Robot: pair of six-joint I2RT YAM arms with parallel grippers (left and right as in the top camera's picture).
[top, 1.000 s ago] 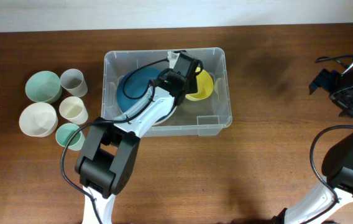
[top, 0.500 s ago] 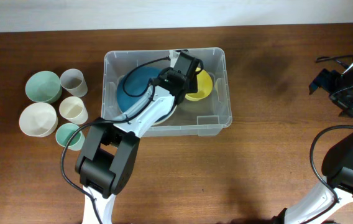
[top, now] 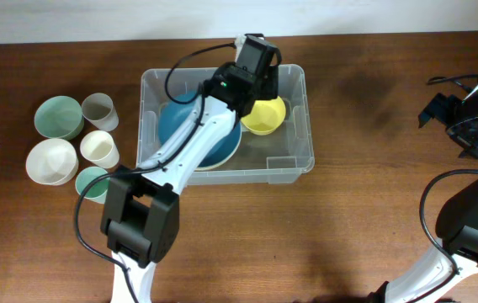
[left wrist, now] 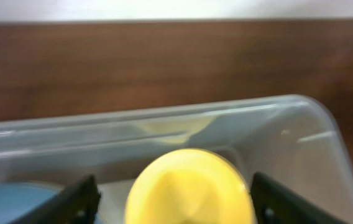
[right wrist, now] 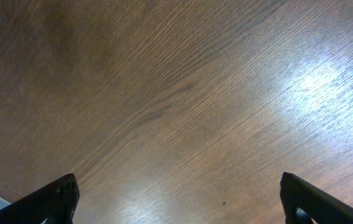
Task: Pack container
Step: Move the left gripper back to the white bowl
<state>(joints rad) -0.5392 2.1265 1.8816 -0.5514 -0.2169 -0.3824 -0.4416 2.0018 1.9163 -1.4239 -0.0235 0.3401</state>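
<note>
On the desk (top: 374, 210) the container (top: 305, 156) sits at the middle, toward the rear edge. Inside it a plate (top: 209, 147) fills the left part, and a small bowl (top: 266, 118) lies just beside it on the right, toward the rear wall. The left end effector (left wrist: 178, 202) hangs over that small bowl. Left of the container stand a rear bowl (top: 58, 116) with a rear cup (top: 98, 109) to its right, then a front bowl (top: 51, 160) and a middle cup (top: 98, 148) before them, and a front cup (top: 93, 183) foremost. The right end effector (right wrist: 176, 199) is over the desk's far right.

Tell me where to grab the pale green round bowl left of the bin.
Probably pinch the rim of the pale green round bowl from above, on the side opposite the grey cylindrical cup. It sits upright and open; that cup and the white round bowl crowd the other sides.
</note>
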